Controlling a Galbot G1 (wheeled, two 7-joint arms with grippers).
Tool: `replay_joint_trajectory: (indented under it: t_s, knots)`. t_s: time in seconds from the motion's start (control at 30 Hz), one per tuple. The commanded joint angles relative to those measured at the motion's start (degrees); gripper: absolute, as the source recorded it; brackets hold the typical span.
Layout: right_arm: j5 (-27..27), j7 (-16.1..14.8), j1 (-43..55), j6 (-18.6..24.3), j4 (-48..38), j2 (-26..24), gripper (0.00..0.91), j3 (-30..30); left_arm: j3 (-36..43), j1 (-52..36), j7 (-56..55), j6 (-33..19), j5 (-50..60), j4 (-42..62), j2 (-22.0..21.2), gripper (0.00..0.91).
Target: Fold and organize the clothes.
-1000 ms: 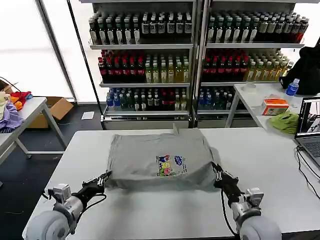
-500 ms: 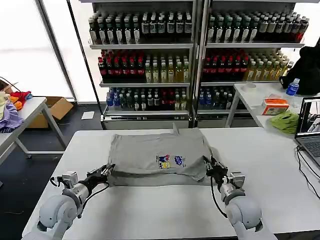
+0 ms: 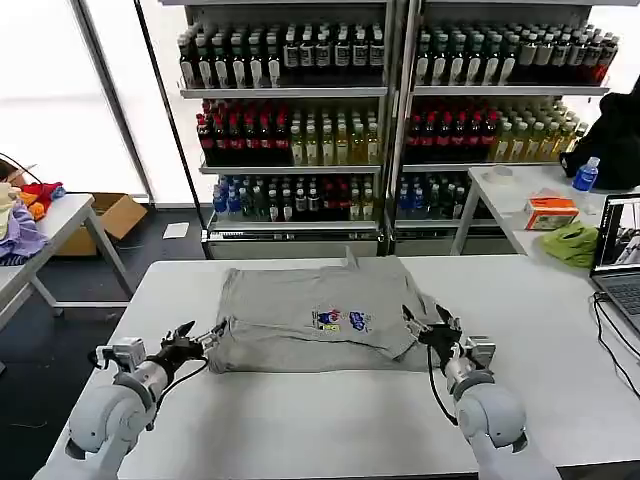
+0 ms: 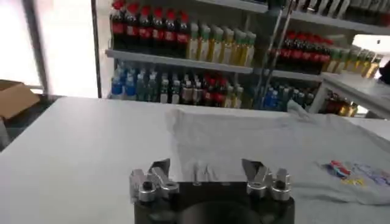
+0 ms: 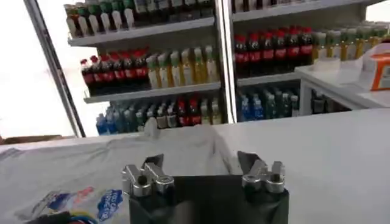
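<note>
left gripper (image 3: 200, 335): fingers spread, holding nothing, low over the table (image 3: 300, 420) just beside the shirt's left edge | shirt (image 3: 310, 310): grey, folded, lying flat mid-table, chest print facing up | right gripper (image 3: 425, 322): fingers spread, empty, at the shirt's right edge | shelves (image 3: 290, 90): bottles, behind the table

- I'm looking at a mock shop set up inside a lab: behind my white table (image 3: 300, 420), shelving (image 3: 390, 130) carries rows of bottled drinks (image 3: 290, 135).
- Right of the shelving, a side table (image 3: 520, 200) holds a laptop (image 3: 622, 250); left of it, a cardboard box (image 3: 115, 215) sits on the floor.
</note>
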Motion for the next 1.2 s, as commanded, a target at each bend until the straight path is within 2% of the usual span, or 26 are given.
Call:
replay_joint_trajectory:
  t_s: [0.03, 0.37, 0.4, 0.43, 0.5, 0.53, 0.57, 0.6, 0.63, 0.67, 0.73, 0.87, 1.2]
  knots:
    - [-3.36, 3.96, -8.55, -2.58, 6.34, -1.08, 0.907, 1.0, -0.46, 8.12, -0.86, 0.02, 3.02, -4.46, -3.03, 0.907]
    - [-3.75, 4.93, -8.33, -3.82, 5.06, 0.46, 0.897, -1.13, 0.56, 6.8, -0.85, 0.01, 3.66, -0.94, -3.95, 0.907]
    - [-3.71, 4.97, -8.09, -3.83, 4.68, 0.56, 0.816, -1.34, 0.62, 6.7, -0.83, 0.02, 3.41, -0.81, -3.93, 0.907]
    - [-3.7, 5.09, -7.78, -3.85, 4.27, 0.67, 0.816, -1.55, 0.72, 6.54, -0.79, 0.03, 3.18, -0.46, -3.94, 0.907]
    - [-3.7, 5.47, -6.94, -3.89, 2.9, 0.86, 0.443, -1.98, 0.94, 5.75, -0.87, 0.02, 2.42, 0.56, -4.13, 0.907]
    - [-3.68, 5.5, -6.8, -3.94, 2.58, 0.87, 0.302, -2.06, 0.95, 5.55, -0.92, 0.03, 2.4, 1.02, -4.2, 0.796]
    - [-3.64, 5.48, -6.6, -4.05, 2.25, 0.84, 0.252, -2.14, 1.02, 5.45, -0.92, 0.03, 2.42, 1.36, -4.35, 0.665]
    - [-3.54, 5.5, -6.58, -4.18, 2.02, 0.76, 0.121, -2.18, 1.11, 5.5, -0.87, 0.02, 2.01, 1.58, -4.46, 0.343]
    - [-3.44, 5.53, -6.62, -4.32, 1.92, 0.72, 0.06, -2.17, 1.16, 5.63, -0.87, 0.03, 1.86, 1.58, -4.56, 0.302]
    - [-3.28, 5.61, -6.75, -4.62, 1.84, 0.66, 0.0, -2.16, 1.27, 5.8, -0.84, 0.03, 1.75, 1.58, -4.69, 0.222]
    - [-2.47, 5.45, -6.96, -4.68, 1.6, 0.51, 0.0, -2.12, 1.4, 6.03, -0.56, 0.03, 1.74, 1.73, -4.93, 0.111]
    - [-1.93, 5.32, -6.81, -4.74, 0.37, 0.66, 0.0, -2.29, 1.35, 5.79, -0.6, 0.02, 1.77, 2.44, -5.4, 0.03]
    - [1.05, 4.65, -7.01, -4.63, 0.9, 0.25, 0.0, -2.06, 1.02, 6.46, -0.49, -0.03, 1.14, 1.64, -5.32, 0.03]
